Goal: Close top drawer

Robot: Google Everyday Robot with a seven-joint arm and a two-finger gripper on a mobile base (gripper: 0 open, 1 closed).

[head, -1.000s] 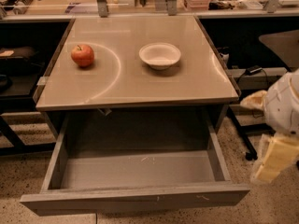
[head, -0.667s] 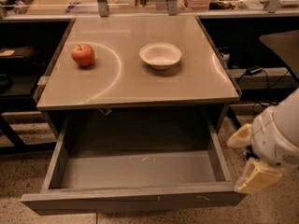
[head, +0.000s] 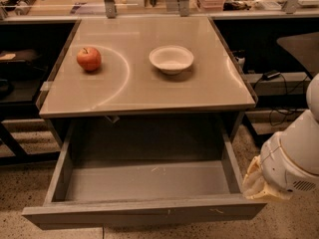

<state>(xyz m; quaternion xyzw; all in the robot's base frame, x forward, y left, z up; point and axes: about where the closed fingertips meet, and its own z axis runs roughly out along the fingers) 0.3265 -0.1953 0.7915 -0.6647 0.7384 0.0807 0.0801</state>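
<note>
You had one gripper (head: 253, 182) in view, low on the rt side, just beside the rt front corner of the top drawer (head: 144, 214). Its pale tip sat close against that corner, but whether it actually touched the metal, can't tell. It was mostly closed, but whether it was still closing, can't tell. Can't tell if it held anything.

The top drawer was pulled far out from under the table top (head: 149, 91), approx. its whole grey box interior exposed and facing up. Its long axis ran left-right across the view. The flat front faced the near edge of the view, w/ the back of the box tucked under the table edge. A few small pale scratches showed on the front, rt of centre. A couple of pale marks showed on the drawer floor near the middle.

Counts: 1 drawer seen, 1 gripper, 1 arm. On the table top were 1 red apple (head: 88, 59) at the left and 1 white bowl (head: 171, 59) near the centre. They stood well apart, both upright, bowl opening up. A pale curved line ran across the top between them, passing just rt of the apple.

The drawer hung over speckled flooring (head: 294, 225).
</note>
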